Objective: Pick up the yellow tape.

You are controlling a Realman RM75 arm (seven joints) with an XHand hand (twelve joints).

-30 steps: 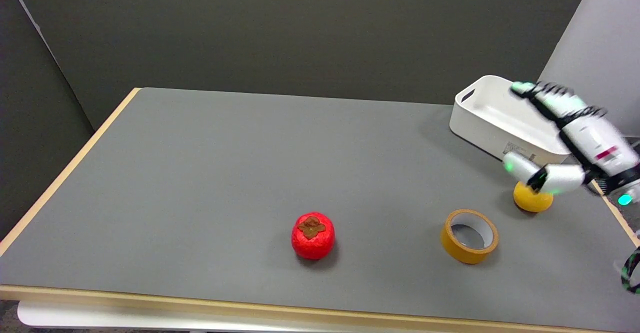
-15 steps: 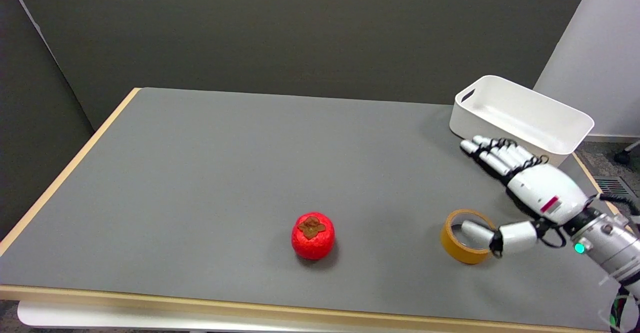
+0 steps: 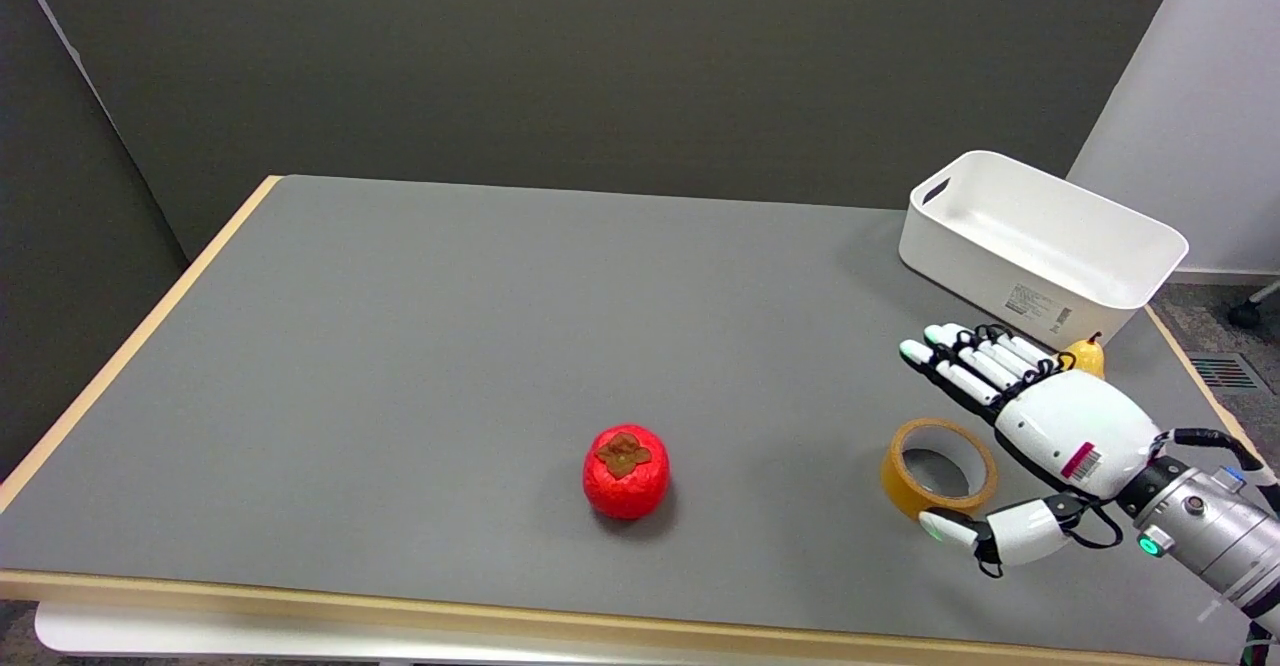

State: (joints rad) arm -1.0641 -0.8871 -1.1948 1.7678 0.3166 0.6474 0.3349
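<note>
The right hand is hovering spread wide and holding nothing, fingers beyond and thumb nearer than the yellow tape, which is lying flat on the table. Contact is unclear. The hand is partly hiding a yellow pear.

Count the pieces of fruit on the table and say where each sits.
2. A red persimmon near the front centre, and a yellow pear beside the white bin, partly hidden behind the right hand.

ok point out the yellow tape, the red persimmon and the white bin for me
yellow tape [image 3: 903, 487]: head view, on the roll's outer yellow wall, left side.
red persimmon [image 3: 626, 486]: head view, on its red skin below the brown calyx.
white bin [image 3: 985, 271]: head view, on its near outer wall.
</note>
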